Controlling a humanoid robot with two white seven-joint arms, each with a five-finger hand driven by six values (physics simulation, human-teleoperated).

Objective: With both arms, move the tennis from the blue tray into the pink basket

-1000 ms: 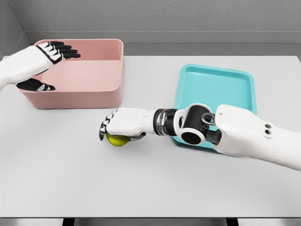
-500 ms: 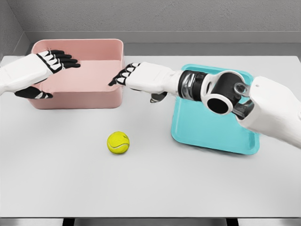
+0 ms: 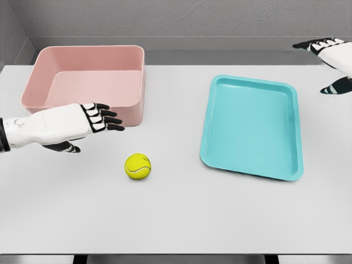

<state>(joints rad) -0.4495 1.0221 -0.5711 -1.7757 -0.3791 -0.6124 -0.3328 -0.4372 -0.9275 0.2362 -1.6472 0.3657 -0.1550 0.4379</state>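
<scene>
Tennis ball (image 3: 138, 166) sits on the bare table (image 3: 176, 220), nearest the camera, between the two containers and touching neither. Nothing holds it. Left hand (image 3: 91, 118) is just up-left of the ball, fingers extended and relaxed, empty, palm roughly facing inward. Blue tray (image 3: 253, 126) to the right holds nothing. Pink basket (image 3: 88, 82) behind the left hand also holds nothing. Right hand (image 3: 330, 60) is at the far right edge, well apart from everything, fingers spread, empty.

Progress estimate: ball is out of the tray, so about half done. Remaining: left-hand grasp, lift, release over the basket.
</scene>
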